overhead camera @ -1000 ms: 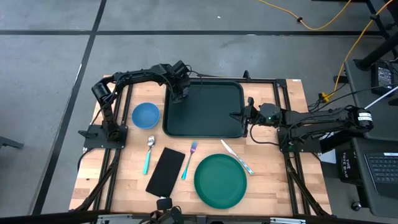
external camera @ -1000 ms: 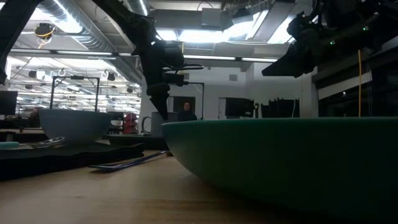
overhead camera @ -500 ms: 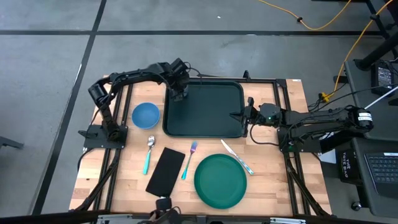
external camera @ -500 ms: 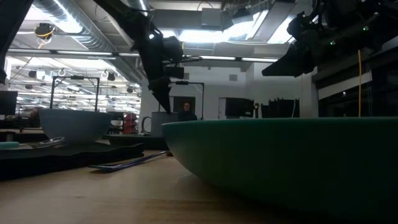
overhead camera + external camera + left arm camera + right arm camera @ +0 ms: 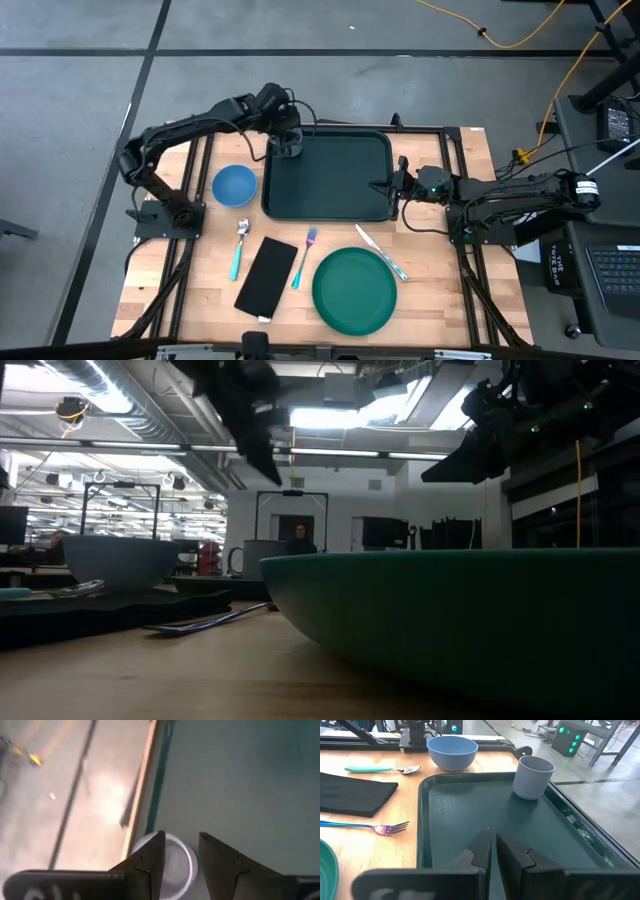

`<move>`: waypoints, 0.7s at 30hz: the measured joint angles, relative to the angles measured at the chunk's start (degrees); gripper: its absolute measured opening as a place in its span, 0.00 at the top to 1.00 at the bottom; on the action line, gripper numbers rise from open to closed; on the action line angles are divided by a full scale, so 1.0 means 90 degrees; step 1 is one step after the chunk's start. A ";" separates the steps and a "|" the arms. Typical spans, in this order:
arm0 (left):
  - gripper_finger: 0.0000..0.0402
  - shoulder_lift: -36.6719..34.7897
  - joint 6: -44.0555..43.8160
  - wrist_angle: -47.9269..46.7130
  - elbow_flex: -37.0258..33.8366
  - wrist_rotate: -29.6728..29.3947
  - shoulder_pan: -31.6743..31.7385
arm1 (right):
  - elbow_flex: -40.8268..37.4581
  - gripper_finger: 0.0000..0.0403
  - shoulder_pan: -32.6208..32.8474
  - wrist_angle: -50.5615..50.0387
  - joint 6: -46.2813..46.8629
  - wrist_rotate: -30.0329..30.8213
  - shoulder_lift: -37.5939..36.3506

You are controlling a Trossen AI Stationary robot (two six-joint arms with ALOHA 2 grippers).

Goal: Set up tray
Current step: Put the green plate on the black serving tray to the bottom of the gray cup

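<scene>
The dark green tray (image 5: 330, 180) lies at the table's far middle. A grey-blue cup (image 5: 533, 777) stands upright on its base in the tray's far left corner. My left gripper (image 5: 181, 836) hangs open above the cup (image 5: 172, 865), its fingers pointing down and clear of the rim; the low view shows it high over the table (image 5: 268, 472). My right gripper (image 5: 493, 836) is shut and empty. It hovers over the tray's right rim (image 5: 378, 186) and points toward the table's left.
Near the tray lie a blue bowl (image 5: 234, 185), a teal-handled spoon (image 5: 238, 248), a black napkin (image 5: 266, 274), a fork (image 5: 304, 256), a round green plate (image 5: 354, 290) and a knife (image 5: 380, 252). Bare wood shows along the near left edge.
My left gripper has risen from the cup and drawn back a little toward the table's far left corner, tipping its fingers less steeply down. The cup stays upright in the tray's corner.
</scene>
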 joint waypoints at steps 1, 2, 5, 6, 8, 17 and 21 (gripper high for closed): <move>0.74 -0.0104 0.0000 0.0037 0.0000 0.0003 -0.0010 | 0.0000 0.92 -0.0002 0.0000 0.0000 0.0000 0.0000; 0.75 -0.0205 0.0000 0.0066 0.0000 0.0010 -0.0029 | 0.0000 0.92 -0.0002 -0.0008 0.0000 0.0000 0.0000; 0.79 -0.0487 -0.0130 0.0018 -0.0031 0.0005 -0.0065 | 0.0000 0.92 0.0000 -0.0073 0.0002 0.0002 0.0000; 0.82 -0.0592 -0.0196 0.0066 -0.0106 0.0005 -0.0064 | 0.0002 0.92 -0.0002 -0.0110 0.0008 0.0000 0.0000; 0.88 -0.0793 -0.0245 0.0472 -0.0354 -0.0016 -0.0134 | 0.0005 0.92 -0.0002 -0.0217 0.0023 0.0001 0.0000; 1.00 -0.1335 -0.0509 0.2199 -0.1995 -0.0347 -0.1056 | 0.0005 0.92 -0.0002 -0.0284 0.0197 0.0000 0.0000; 0.99 -0.1461 -0.0662 0.3214 -0.2714 -0.0274 -0.1602 | 0.0004 0.92 -0.0002 -0.0284 0.0235 0.0000 0.0000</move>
